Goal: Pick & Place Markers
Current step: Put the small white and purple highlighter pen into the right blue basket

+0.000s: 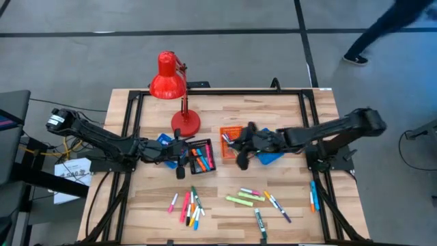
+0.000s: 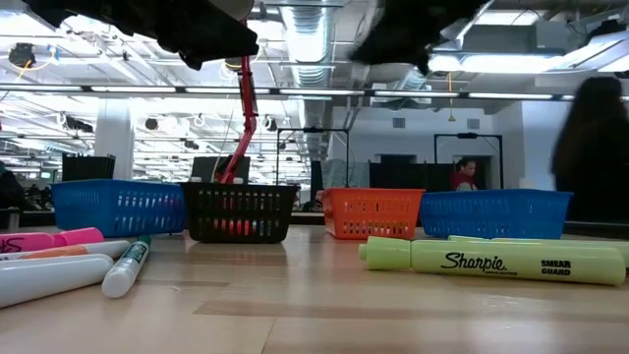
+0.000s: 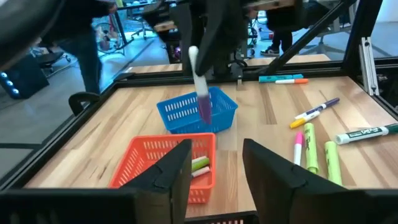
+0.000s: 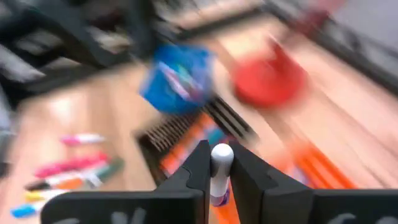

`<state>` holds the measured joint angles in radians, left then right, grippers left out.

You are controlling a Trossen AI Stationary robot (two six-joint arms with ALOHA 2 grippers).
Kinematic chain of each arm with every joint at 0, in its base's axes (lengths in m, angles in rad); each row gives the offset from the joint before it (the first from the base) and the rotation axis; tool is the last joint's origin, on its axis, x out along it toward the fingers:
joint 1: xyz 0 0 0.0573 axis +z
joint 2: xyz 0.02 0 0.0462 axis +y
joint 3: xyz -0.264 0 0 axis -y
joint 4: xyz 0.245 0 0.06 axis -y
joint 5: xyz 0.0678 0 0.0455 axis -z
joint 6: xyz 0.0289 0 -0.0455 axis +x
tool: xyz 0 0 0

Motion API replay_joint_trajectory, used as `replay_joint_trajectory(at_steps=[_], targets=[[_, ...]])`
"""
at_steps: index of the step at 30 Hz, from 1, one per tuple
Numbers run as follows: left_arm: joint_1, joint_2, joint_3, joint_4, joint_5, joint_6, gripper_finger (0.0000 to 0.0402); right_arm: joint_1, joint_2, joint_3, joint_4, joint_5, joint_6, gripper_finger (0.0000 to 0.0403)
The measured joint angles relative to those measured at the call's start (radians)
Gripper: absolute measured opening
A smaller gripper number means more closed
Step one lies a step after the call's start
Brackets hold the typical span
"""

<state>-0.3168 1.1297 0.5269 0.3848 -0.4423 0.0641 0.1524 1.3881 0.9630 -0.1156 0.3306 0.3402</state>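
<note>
Looking down from the high view: the left gripper (image 1: 180,166) sits over the black tray (image 1: 203,156), which holds several markers; its fingers (image 3: 171,171) stand spread with nothing between them, as the left wrist view shows. The right gripper (image 1: 240,154) hangs over the orange tray (image 1: 231,134), pressed together on a white-capped marker (image 4: 220,171) with a purple band; the right wrist view shows the cap standing up between the two fingers, its lower end cut off behind them. The same marker (image 3: 200,87) shows in the left wrist view, hanging upright in front of a blue tray (image 3: 198,111), the gripper holding it blurred and dark.

Loose markers (image 1: 254,198) lie scattered on the near half of the wooden table (image 1: 287,116): a pink, orange, green and blue cluster (image 1: 189,205) to the left, yellow-green highlighters and others to the right, two more (image 1: 313,195) by the right frame rail. A second blue tray (image 1: 164,141) sits largely hidden under the left arm. The red desk lamp (image 1: 171,85) stands behind the trays.

Low view: both grippers are cut off at the top edge, only dark shapes. A yellow Sharpie highlighter (image 2: 491,262) lies close to the lens. The right wrist view is heavily smeared; tray contents there cannot be made out. A person's leg and shoe (image 1: 355,58) cross the floor beyond the table.
</note>
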Motion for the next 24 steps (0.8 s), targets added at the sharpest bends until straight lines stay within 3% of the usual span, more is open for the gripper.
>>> replay_joint_trajectory(at_steps=[5,11,16,20,24], targets=[[0.0,0.0,0.0,-0.002,0.001,-0.001,0.0137,0.002,-0.077,-0.001,-0.464,0.092,0.303,0.0026],[0.0,0.0,0.0,-0.002,0.001,-0.001,0.0136,-0.001,-0.049,-0.001,-0.757,0.091,0.534,0.004],[0.0,0.0,0.001,-0.002,0.002,-0.001,0.0135,-0.01,0.032,-0.002,-0.857,0.017,0.62,0.0034],[0.0,0.0,0.001,-0.002,0.002,-0.001,0.0135,-0.022,0.114,-0.003,-0.831,-0.026,0.575,0.0031],[0.0,0.0,0.001,-0.002,0.002,-0.002,0.0135,-0.044,0.19,-0.003,-0.817,-0.027,0.545,0.0054]])
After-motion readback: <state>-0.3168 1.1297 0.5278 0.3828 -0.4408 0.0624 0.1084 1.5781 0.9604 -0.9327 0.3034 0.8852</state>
